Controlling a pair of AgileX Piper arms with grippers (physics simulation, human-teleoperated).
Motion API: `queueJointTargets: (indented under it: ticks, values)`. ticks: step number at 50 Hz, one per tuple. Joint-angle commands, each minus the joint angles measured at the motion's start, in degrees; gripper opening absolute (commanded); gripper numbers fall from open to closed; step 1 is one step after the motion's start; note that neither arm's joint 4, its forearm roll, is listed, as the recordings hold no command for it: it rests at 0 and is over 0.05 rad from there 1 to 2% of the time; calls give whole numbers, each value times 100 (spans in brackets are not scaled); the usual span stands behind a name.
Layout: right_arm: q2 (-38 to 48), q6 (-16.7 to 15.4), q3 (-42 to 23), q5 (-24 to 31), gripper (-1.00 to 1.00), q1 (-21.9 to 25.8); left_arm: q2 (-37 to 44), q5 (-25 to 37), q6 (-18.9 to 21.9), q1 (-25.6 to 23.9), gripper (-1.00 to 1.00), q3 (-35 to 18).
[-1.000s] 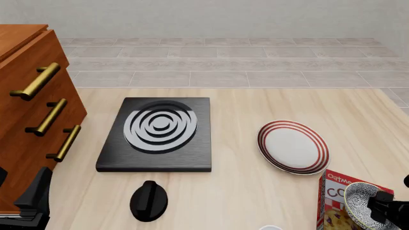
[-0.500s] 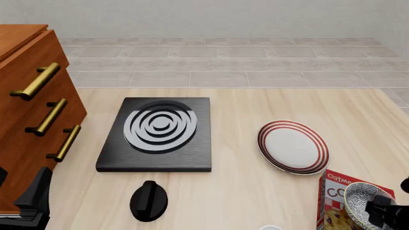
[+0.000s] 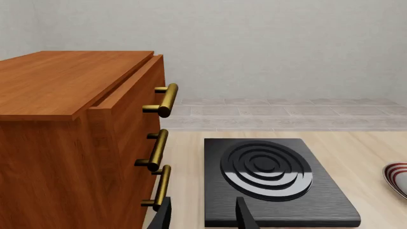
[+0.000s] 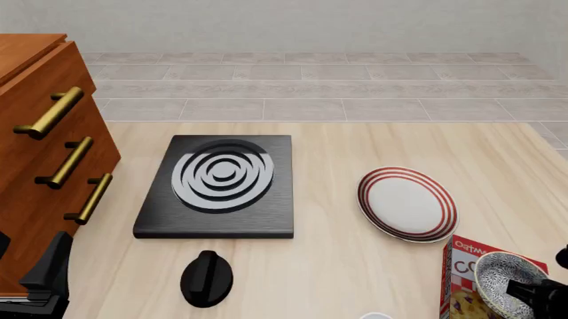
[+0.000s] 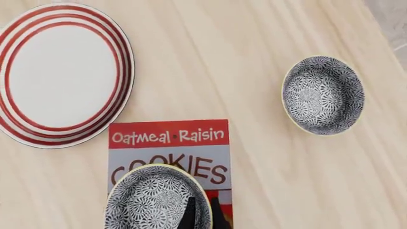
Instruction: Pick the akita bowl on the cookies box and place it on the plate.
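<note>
The right jaws [image 5: 201, 213] are pinched on the near rim of the bowl [image 4: 502, 282], one finger inside the wall and one outside, with almost no gap showing between them in the right wrist view. Over the last second the bowl has hardly changed attitude: it was already mouth up on the box, and now it sits slightly further to the left over the box [image 4: 463, 274]. I judge that the grasp has taken and the lift is under way or about to be; whether the bowl's foot is clear of the box top cannot be told from these views.

The box lies at the near right corner of the worktop [image 4: 337, 252], its lettered end towards the plate [image 4: 408, 203]. The plate lies just beyond the box, on the right half of the worktop, bare and nothing in the way. A second speckled bowl [image 5: 323, 95] rests on the worktop to the right of the box, well apart; it is not the one to carry.

The left jaws [image 3: 202, 217] are apart and empty near the near left corner, beside the drawers [image 4: 44, 153], facing the stove [image 4: 220, 183]. They have not moved.
</note>
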Motion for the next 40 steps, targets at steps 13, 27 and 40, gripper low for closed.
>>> queueJointTargets:
  ticks: [13, 27, 40]
  values:
    - [-63, -35, -82, 67, -100, -107, 0, 0, 0, 0, 100, 0]
    - [-549, 186, -609, 741, -100, 104, 0, 0, 0, 0, 100, 0]
    - [-780, 437, -1140, 1166, -100, 448, 0, 0, 0, 0, 100, 0]
